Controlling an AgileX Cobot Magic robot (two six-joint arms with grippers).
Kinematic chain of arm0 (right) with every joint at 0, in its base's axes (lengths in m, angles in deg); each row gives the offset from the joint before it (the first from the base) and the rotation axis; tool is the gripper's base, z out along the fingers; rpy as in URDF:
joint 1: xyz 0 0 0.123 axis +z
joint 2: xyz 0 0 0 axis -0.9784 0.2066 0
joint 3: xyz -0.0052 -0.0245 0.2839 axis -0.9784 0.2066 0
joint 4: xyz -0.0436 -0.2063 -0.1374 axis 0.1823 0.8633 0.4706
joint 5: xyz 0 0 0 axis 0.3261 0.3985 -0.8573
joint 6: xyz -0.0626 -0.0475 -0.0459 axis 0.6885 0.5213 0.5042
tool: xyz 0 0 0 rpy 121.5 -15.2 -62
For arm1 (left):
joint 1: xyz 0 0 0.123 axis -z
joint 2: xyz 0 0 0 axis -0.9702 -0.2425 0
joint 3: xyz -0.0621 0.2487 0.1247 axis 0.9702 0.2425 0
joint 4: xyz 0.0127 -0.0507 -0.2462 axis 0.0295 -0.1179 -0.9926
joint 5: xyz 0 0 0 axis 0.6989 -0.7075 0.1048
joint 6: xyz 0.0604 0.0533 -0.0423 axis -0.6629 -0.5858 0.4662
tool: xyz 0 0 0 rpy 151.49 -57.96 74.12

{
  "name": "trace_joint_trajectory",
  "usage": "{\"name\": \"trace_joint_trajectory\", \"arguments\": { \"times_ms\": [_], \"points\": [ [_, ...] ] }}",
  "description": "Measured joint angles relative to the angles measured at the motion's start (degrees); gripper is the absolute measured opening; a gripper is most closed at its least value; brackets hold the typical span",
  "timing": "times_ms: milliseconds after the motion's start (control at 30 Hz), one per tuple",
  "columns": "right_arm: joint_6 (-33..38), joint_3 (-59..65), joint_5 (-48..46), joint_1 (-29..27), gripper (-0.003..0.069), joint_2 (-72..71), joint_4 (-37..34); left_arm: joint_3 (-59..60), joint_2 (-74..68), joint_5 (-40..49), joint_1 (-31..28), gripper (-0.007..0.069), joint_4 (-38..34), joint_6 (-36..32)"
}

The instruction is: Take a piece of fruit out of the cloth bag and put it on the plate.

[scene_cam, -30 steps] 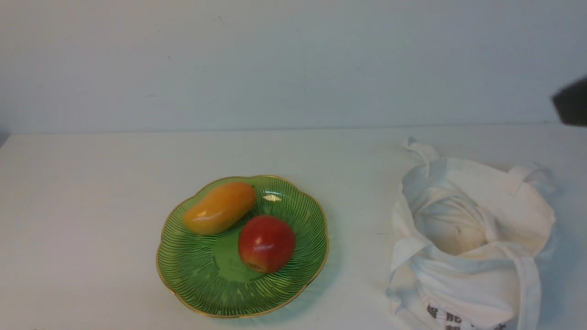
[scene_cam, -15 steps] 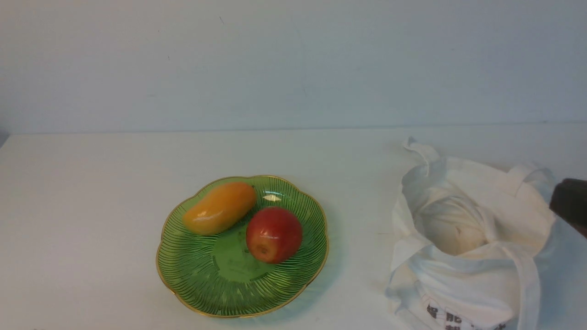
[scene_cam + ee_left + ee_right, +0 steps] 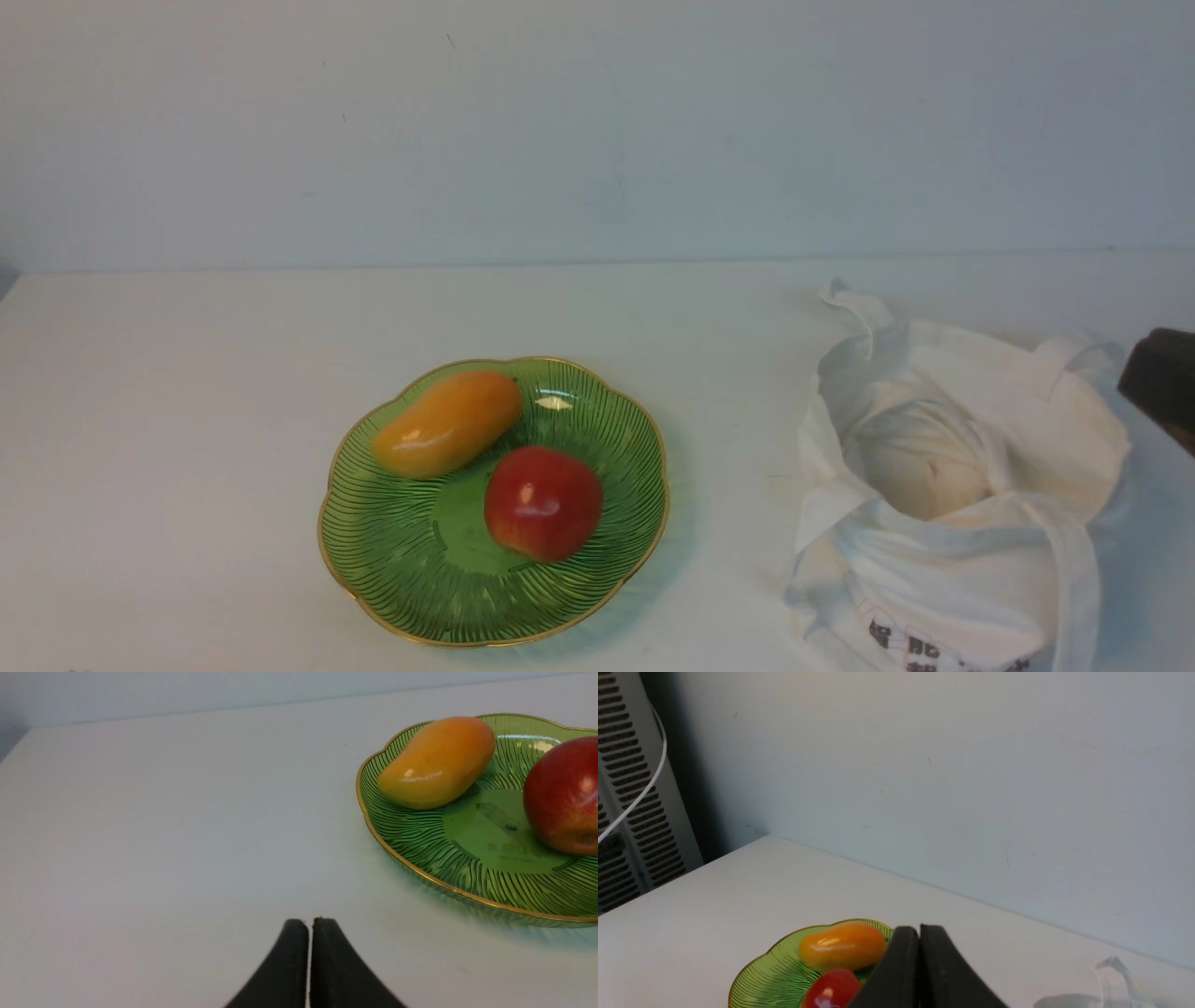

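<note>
moved: apple (image 3: 543, 504) rocked on the plate (image 3: 392, 583) and now sits nearer its front rim than half a second ago; right arm (image 3: 1160, 387) came down from high at the right edge to level with the top of the cloth bag (image 3: 971, 579).
left gripper (image 3: 308, 921): fingers pressed together, nothing between them, low over bare table (image 3: 187, 420), well apart from the plate.
mango (image 3: 448, 423): lying on the plate's back-left part, just beside the apple (touching or not, can't tell).
apple: on the plate, right of centre, free of both grippers; task looks done.
apple handling: judged rigid and glossy, so slippery; round, so it rolls on the ribbed glass. Take it across the widest part, jaws on opposite sides, moderate squeeze.
plate handling: glass, likely fragile; set fruit down, don't drop it.
cloth bag: right of the plate, slumped, mouth open, soft; rounded bulge under fabric inside (contents unclear).
right gripper (image 3: 919, 928): clamped closed, empty, out past the cloth bag's right side.
</note>
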Motion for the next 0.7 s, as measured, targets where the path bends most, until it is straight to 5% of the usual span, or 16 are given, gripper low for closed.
{"name": "trace_joint_trajectory", "arguments": {
  "times_ms": [267, 433, 700],
  "points": [
    [0.3, 0.1, -0.1, 0.0, -0.0015, 0.0, 0.0, 0.0, 0.0, 0.0, 0.0, -0.0008, 0.0, 0.0],
    [8.0, 5.3, 0.8, -1.7, -0.0015, -2.3, -0.9, 0.0, 0.0, 0.0, 0.0, -0.0008, 0.0, 0.0],
    [11.4, 21.3, 0.7, -16.6, -0.0015, -17.5, -6.6, 0.0, 0.0, 0.0, 0.0, -0.0008, 0.0, 0.0]
  ]
}}
